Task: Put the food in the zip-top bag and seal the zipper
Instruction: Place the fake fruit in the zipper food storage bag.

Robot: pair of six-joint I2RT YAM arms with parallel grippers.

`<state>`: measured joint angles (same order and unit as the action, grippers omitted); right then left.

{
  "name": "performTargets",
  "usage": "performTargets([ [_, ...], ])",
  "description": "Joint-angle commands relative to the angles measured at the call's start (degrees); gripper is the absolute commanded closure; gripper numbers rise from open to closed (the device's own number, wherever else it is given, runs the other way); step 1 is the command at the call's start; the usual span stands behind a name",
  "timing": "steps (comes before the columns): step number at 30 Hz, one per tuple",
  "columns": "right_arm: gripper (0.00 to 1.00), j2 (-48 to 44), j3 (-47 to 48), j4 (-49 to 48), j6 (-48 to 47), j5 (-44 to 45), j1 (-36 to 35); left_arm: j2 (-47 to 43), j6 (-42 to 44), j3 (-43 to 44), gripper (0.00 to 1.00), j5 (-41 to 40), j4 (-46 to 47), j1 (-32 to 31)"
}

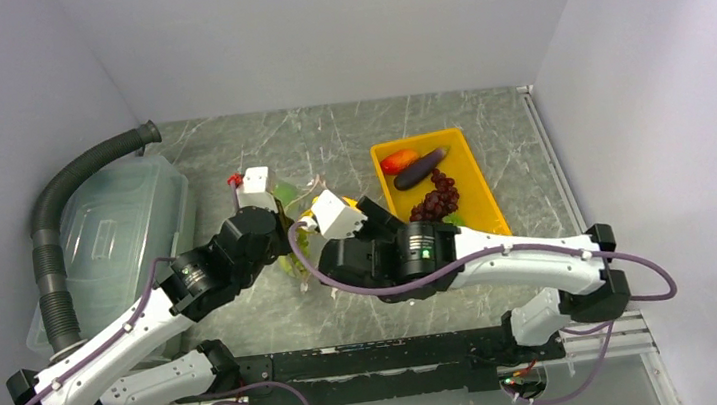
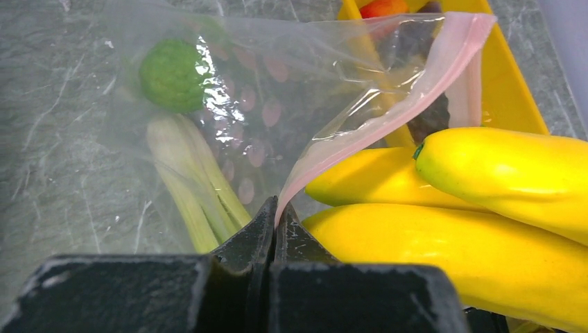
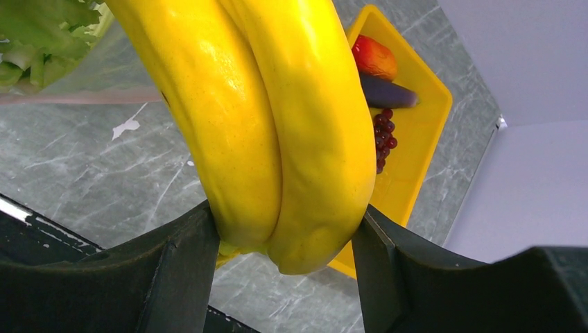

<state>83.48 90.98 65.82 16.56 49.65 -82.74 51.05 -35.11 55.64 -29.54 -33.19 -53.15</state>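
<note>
My left gripper point(image 2: 276, 208) is shut on the pink zipper strip point(image 2: 388, 104) of the clear zip-top bag point(image 2: 263, 83) and holds its mouth up. Inside the bag lie a green round fruit point(image 2: 175, 75) and a leafy green lettuce point(image 2: 194, 187). My right gripper point(image 3: 284, 229) is shut on the yellow bananas point(image 3: 277, 118), which also show in the left wrist view point(image 2: 485, 208), right at the bag's mouth. In the top view the two grippers point(image 1: 270, 207) point(image 1: 331, 215) meet at mid table. The eggplant point(image 1: 421, 168), red-orange fruit point(image 1: 398, 161) and dark grapes point(image 1: 437, 197) lie in the yellow tray point(image 1: 478, 185).
A large translucent lidded bin point(image 1: 126, 227) stands at the left with a grey corrugated hose point(image 1: 65, 223) over it. White walls close in the back and right. The marble table point(image 1: 347, 133) runs behind the grippers.
</note>
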Motion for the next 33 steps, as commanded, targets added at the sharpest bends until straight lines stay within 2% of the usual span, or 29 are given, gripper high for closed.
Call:
performTargets([
  [1, 1.0, 5.4, 7.3, 4.3, 3.7, -2.4, -0.4, -1.1, -0.7, 1.1, 1.0, 2.6, 5.1, -0.6],
  [9, 1.0, 12.7, 15.4, 14.0, 10.4, -2.3, 1.5, -2.3, -0.9, 0.5, 1.0, 2.7, 4.8, -0.5],
  [15, 1.0, 12.0, 16.2, 8.8, 9.0, -6.7, 4.0, -2.7, -0.7, -0.3, 1.0, 3.5, 5.6, -0.6],
  [23, 1.0, 13.6, 22.8, 6.7, 6.1, -16.9, 10.6, -2.5, 0.3, -2.1, 1.0, 5.2, 7.3, -0.5],
  [33, 0.99, 18.9, 30.4, 9.4, 4.8, -26.7, 15.0, -1.6, 2.6, -4.8, 1.0, 9.2, 12.2, -0.6],
])
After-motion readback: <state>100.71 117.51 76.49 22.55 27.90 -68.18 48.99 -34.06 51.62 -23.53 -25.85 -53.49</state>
